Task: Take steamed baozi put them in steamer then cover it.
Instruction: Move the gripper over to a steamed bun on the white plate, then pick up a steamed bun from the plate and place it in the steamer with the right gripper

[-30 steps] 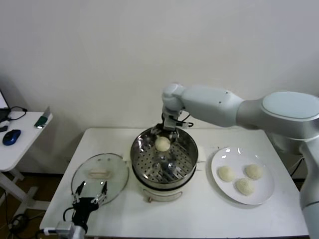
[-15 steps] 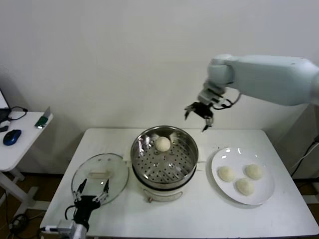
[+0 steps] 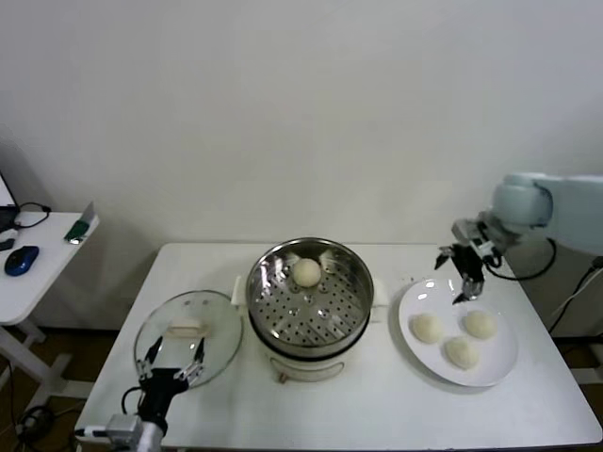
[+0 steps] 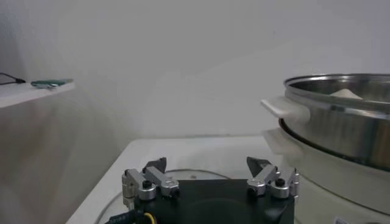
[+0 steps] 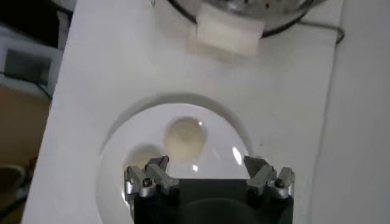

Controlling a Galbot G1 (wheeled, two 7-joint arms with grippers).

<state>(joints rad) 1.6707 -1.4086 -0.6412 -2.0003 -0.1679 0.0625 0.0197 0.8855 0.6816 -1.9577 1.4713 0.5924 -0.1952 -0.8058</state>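
Observation:
The steamer (image 3: 311, 303) stands at the table's middle with one steamed baozi (image 3: 306, 272) lying at the back of its perforated basket. Three more baozi (image 3: 427, 328) (image 3: 480, 324) (image 3: 462, 352) rest on a white plate (image 3: 499, 372) to the right. My right gripper (image 3: 462, 273) hangs open and empty above the plate's far edge; its wrist view shows its open gripper (image 5: 207, 163) over a baozi (image 5: 184, 137) and the plate (image 5: 122, 137). The cover (image 3: 219, 344), a glass lid with a white handle (image 3: 186, 329), lies flat left of the steamer. My left gripper (image 3: 170, 365) waits open at the lid's near edge (image 4: 209, 165).
A white side table (image 3: 47, 273) at the far left carries a blue mouse (image 3: 21, 259) and a phone (image 3: 80, 229). The wall stands close behind the table. The steamer's white side handle (image 4: 286, 111) sticks out toward the left gripper.
My right arm has swung from above the steamer out to the right and down over the plate, empty. The baozi stays in the steamer. The left gripper has not moved.

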